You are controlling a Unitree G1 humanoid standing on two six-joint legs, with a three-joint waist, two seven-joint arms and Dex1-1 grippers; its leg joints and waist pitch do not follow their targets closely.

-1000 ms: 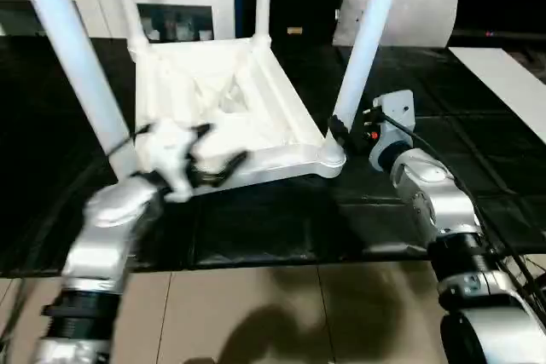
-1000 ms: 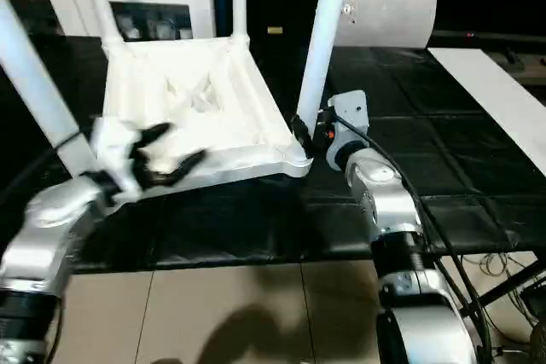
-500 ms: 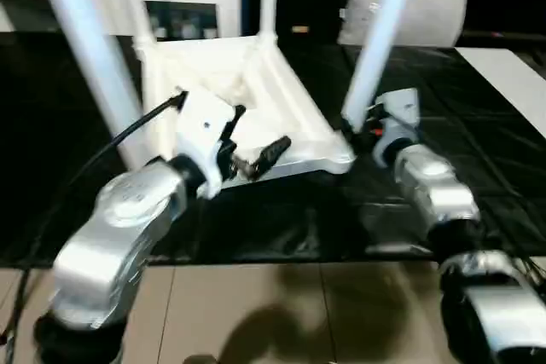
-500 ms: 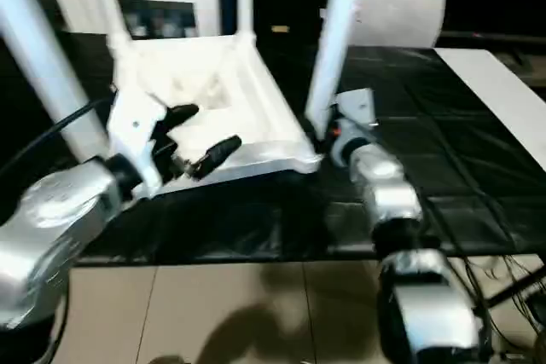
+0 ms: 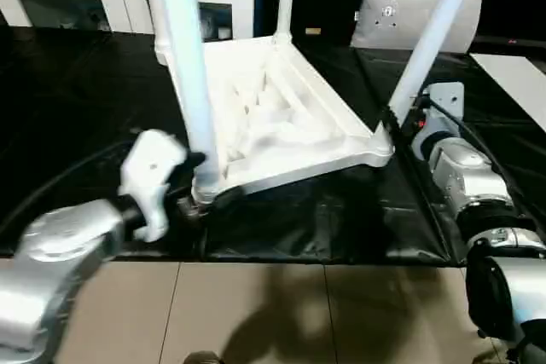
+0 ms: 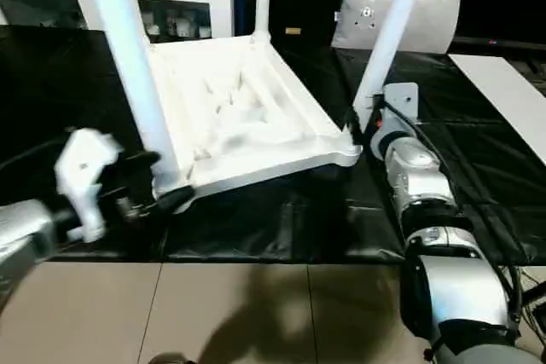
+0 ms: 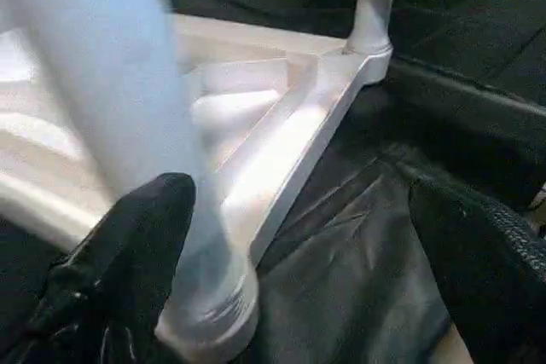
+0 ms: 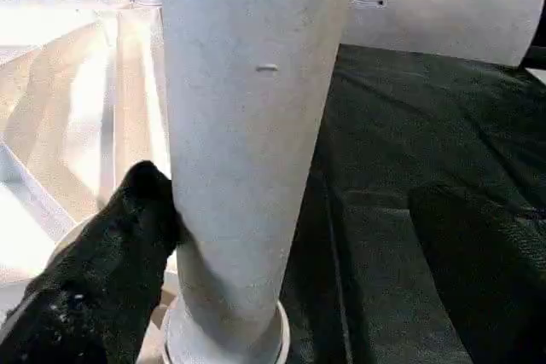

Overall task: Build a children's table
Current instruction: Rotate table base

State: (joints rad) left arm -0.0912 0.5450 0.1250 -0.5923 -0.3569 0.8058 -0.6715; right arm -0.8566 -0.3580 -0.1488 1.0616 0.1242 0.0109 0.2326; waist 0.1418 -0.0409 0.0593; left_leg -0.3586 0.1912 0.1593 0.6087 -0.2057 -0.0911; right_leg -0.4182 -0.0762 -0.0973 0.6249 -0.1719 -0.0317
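tabletop (image 5: 281, 125) upside down, four legs visible, left gripper (image 5: 192, 185) and right gripper (image 6: 357, 118) wide.

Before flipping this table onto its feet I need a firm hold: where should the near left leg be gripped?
Grip the near left leg low, just above its corner socket, coming level from the side. It stands upright and round, narrowest there. The left gripper already straddles that base, open, one finger beside it.
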